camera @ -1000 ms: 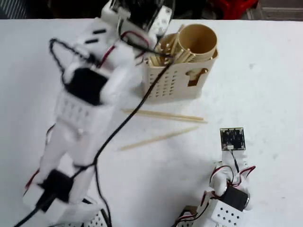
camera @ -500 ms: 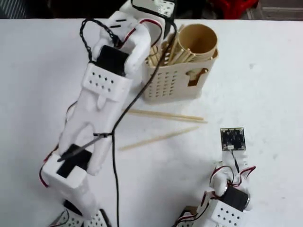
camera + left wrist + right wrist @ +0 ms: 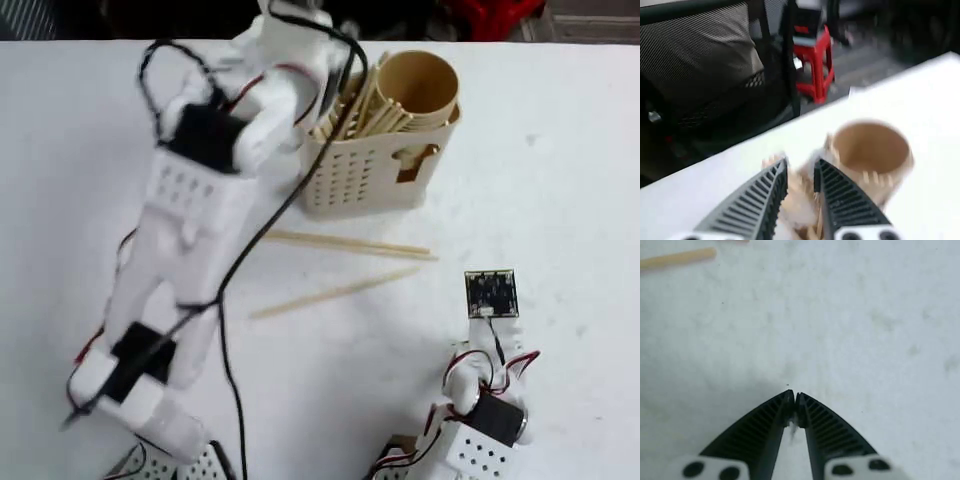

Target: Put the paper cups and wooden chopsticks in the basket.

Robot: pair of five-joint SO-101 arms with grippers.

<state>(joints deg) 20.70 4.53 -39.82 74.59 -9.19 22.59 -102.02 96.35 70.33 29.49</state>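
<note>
Over the last second the left arm [image 3: 190, 200] has swung about above the counter [image 3: 560, 200] and now reaches from 7 o'clock up to 12 o'clock. Its wrist is over the basket's [image 3: 370, 175] 10 o'clock corner. The right arm [image 3: 480, 425] and the loose chopsticks have not moved.

The basket stands at 12 o'clock. It holds a paper cup [image 3: 418, 82] on its 3 o'clock side, beside a bundle of wooden chopsticks [image 3: 362, 100]. A pair of chopsticks [image 3: 350, 243] lies just 6 o'clock of the basket, and a single chopstick [image 3: 335, 292] lies a little further toward 6.

The left hand [image 3: 800, 162] hovers above the bundle, jaws slightly apart and gripping nothing. The right hand [image 3: 792, 397] is closed and empty, low over bare counter at 5 o'clock.

The arm's cable [image 3: 262, 235] hangs by the basket's corner. It could snag the rim or the upright sticks and tip the basket. The flat chopsticks may also skid away from a pinch.

The left wrist view reveals the jaw gap, which the arm hides from above. The high view gives the count of loose sticks.
</note>
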